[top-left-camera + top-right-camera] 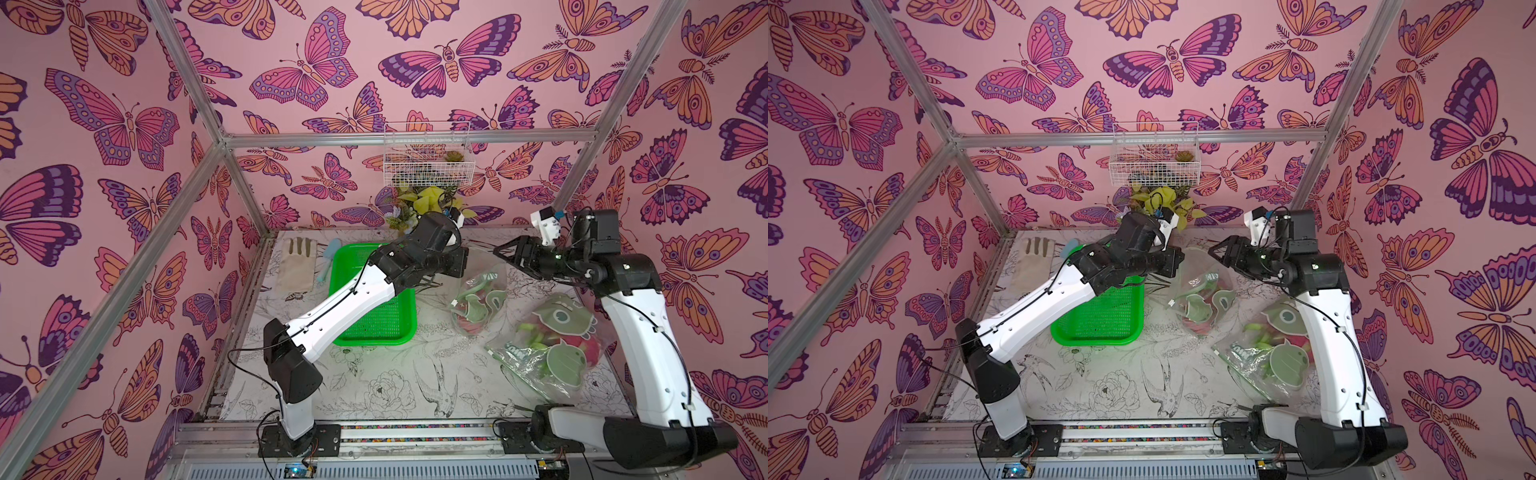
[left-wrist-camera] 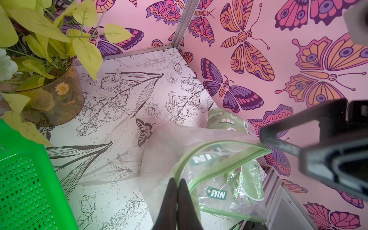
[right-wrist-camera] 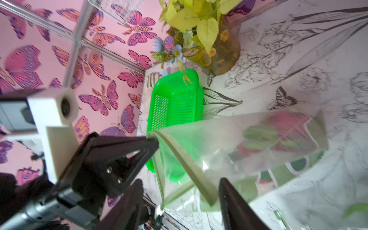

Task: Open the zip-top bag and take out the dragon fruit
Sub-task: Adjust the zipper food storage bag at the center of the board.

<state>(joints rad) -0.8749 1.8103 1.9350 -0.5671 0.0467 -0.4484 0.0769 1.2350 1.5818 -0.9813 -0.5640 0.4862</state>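
A clear zip-top bag [image 1: 482,291] with green frog prints stands right of centre, and a red dragon fruit [image 3: 278,127] shows inside it. My left gripper [image 2: 177,182] is shut on that bag's green zip rim [image 2: 219,157], whose two strips are parted. My right gripper [image 3: 180,191] is open, and a loose stretch of the rim lies between its fingers without being pinched. In both top views the right gripper [image 1: 498,251] points at the bag's top from the right. A second bag [image 1: 552,345] at the front right holds a magenta dragon fruit [image 1: 584,345].
A bright green basket [image 1: 374,320] sits under my left forearm. A beige glove [image 1: 297,266] lies at the back left, and a potted yellow-leaved plant [image 1: 419,208] stands at the back wall under a white wire basket [image 1: 428,158].
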